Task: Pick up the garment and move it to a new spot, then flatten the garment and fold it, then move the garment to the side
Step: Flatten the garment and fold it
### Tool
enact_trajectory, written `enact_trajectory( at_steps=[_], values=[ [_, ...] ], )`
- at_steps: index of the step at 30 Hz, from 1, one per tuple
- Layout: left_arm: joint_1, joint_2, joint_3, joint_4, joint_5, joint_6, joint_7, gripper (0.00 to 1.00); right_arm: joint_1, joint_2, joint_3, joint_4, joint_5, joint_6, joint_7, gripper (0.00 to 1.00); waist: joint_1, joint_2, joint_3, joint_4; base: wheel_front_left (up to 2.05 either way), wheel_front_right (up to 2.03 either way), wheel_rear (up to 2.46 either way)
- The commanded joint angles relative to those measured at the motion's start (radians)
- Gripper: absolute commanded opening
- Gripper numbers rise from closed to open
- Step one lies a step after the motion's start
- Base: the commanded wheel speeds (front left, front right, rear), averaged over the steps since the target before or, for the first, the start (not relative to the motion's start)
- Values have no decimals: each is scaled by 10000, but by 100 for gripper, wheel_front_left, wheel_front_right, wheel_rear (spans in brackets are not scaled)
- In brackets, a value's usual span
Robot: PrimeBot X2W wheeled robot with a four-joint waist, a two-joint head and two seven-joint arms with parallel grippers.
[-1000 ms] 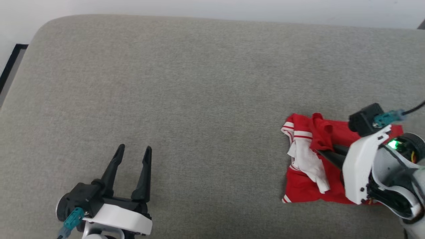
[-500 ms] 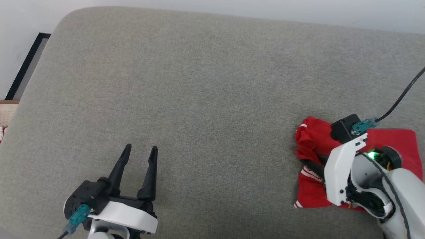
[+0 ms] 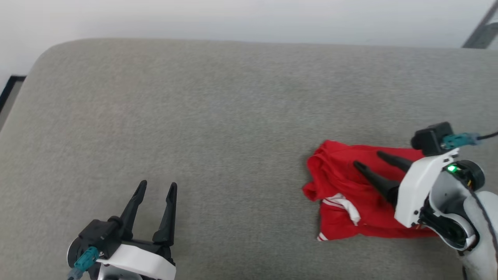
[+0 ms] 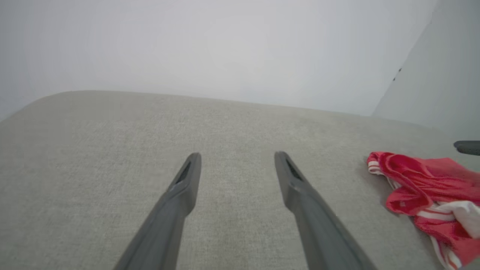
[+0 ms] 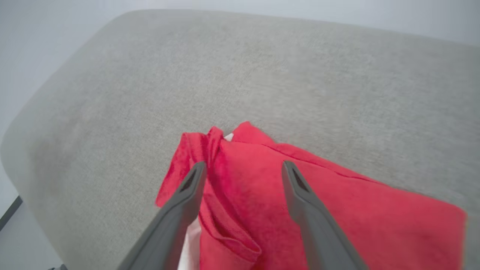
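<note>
The garment (image 3: 342,186) is a red T-shirt lying bunched on the grey cushioned surface (image 3: 218,116) at the right, with a bit of white sleeve and striped trim showing at its near left. My right gripper (image 3: 367,158) stands open just over it, both fingers pointing left across the red fabric and holding nothing. The right wrist view shows the garment (image 5: 262,202) spread beneath the open right gripper (image 5: 243,165). At the lower left, well away from the shirt, my left gripper (image 3: 158,183) hangs open and empty over bare cushion. In the left wrist view the garment (image 4: 420,187) lies far right of the left gripper (image 4: 237,155).
The cushion has a rounded far-left corner and a pale wall (image 3: 233,15) behind it. A dark frame edge (image 3: 7,89) shows at the far left, and a grey bar (image 3: 480,31) at the top right. Wide bare cushion stretches between the two grippers.
My right gripper was closed in the fabric a second ago and is now open above it. The white sleeve is mostly tucked under red fabric. The head camera has shifted.
</note>
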State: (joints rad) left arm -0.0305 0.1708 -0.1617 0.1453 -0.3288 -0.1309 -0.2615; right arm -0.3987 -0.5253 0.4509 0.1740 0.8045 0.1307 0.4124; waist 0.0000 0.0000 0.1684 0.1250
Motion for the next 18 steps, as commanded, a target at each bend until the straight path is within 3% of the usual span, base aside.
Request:
enact_trajectory(
  at_steps=[1,5,10,15,18],
  values=[
    [134,53,-5,30,-131,10,-47,100,52,-48,-37,117,96,0,-274,100,0,0,-215,-281,0,0,0],
    [168,121,-155,211,-241,10,-47,100,138,-143,-142,679,341,-1,-1505,100,0,0,-399,-622,0,0,0],
    [174,200,-192,373,-385,10,-47,100,183,-173,-197,1821,207,0,-3791,100,0,0,-655,-945,0,0,0],
    [297,289,-158,434,-473,10,-47,100,281,144,-268,3204,-374,0,-6116,100,0,0,-901,-1105,0,0,0],
    [449,299,-82,385,-455,10,-47,100,398,419,-431,3704,-753,0,-6667,100,0,0,-1082,-1137,0,0,0]
  ],
)
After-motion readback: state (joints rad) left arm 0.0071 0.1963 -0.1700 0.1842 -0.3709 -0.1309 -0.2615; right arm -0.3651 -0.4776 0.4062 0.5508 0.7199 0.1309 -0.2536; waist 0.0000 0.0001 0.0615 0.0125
